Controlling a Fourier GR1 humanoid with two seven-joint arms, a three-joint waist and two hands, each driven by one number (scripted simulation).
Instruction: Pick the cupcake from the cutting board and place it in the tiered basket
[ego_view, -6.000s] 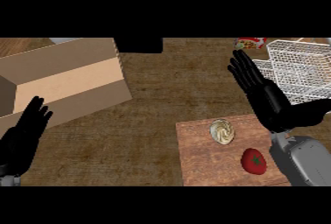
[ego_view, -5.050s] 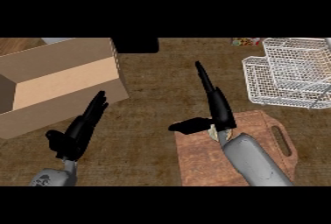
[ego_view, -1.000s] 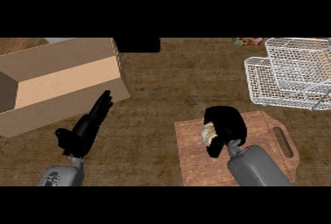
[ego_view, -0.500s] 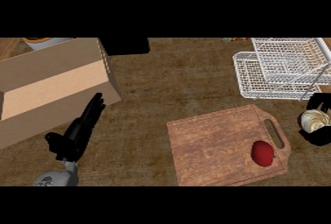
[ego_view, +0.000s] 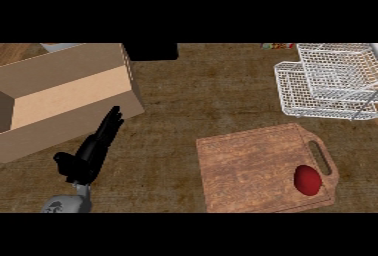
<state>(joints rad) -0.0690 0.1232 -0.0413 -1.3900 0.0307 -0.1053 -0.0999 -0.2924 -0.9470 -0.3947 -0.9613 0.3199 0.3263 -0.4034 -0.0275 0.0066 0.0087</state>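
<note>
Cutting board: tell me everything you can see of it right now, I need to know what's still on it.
The cutting board is a brown wooden slab with visible grain, rounded corners and a slot handle along its right side. It lies flat on the dark counter, slightly rotated, at lower right of the head view, just below the white wire tiered basket but apart from it. Only a red rounded object rests on it, near the handle. No cupcake and no hand is on it.
</note>
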